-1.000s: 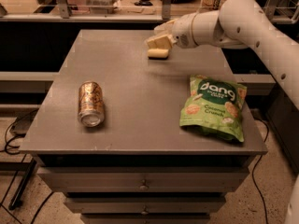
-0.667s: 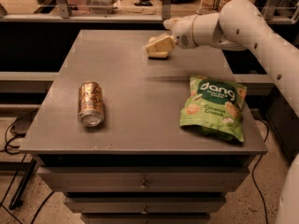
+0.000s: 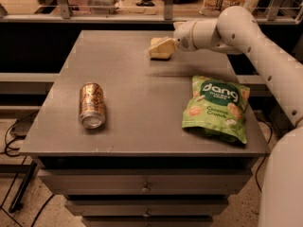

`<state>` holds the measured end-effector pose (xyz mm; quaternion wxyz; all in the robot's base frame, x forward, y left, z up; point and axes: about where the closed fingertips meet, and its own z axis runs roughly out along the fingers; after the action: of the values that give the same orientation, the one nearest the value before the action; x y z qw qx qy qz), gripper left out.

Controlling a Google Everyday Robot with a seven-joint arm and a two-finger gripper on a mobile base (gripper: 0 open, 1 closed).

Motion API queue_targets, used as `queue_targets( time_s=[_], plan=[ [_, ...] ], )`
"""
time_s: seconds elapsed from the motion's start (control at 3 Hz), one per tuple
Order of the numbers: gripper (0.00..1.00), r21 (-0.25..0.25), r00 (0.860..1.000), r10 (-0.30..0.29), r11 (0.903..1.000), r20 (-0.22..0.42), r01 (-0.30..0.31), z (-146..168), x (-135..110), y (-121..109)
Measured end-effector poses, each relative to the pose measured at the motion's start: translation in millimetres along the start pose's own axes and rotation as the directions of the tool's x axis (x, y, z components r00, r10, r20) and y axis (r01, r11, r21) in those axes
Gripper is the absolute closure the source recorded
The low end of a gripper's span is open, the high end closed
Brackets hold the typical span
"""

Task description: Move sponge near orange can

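The orange can [image 3: 92, 104] lies on its side at the left of the grey table [image 3: 137, 122], with its silver end toward the front. My gripper [image 3: 160, 49] is low over the far middle of the table, well behind and to the right of the can. The white arm [image 3: 246, 37] reaches in from the right. I can make out the sponge apart from the gripper. It is under the tip.
A green snack bag [image 3: 217, 109] lies flat at the right front of the table. Drawers [image 3: 144, 188] are below the table's front edge. A shelf with rails [image 3: 118, 13] runs behind the table. Cables lie on the floor at the left [image 3: 14, 136].
The gripper has sunk slightly toward the table at the same far spot. The can and the bag have not moved.
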<state>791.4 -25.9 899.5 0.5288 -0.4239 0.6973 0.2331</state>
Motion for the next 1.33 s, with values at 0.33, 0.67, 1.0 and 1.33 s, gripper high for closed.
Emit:
queue_targets(
  time_s=[0.33,0.67,1.0,1.33],
  plan=[
    [0.00,0.014,0.999,0.041,0.9991,-0.016,-0.041,12.9,21.9,-9.7],
    [0.00,0.028,0.996,0.085,0.9960,-0.028,-0.084,23.0,43.7,-16.3],
    [0.26,0.036,0.993,0.116,0.9927,-0.025,-0.115,31.8,60.4,-19.4],
    [0.49,0.040,0.993,0.120,0.9921,-0.019,-0.119,32.8,62.8,-18.4]
  ],
)
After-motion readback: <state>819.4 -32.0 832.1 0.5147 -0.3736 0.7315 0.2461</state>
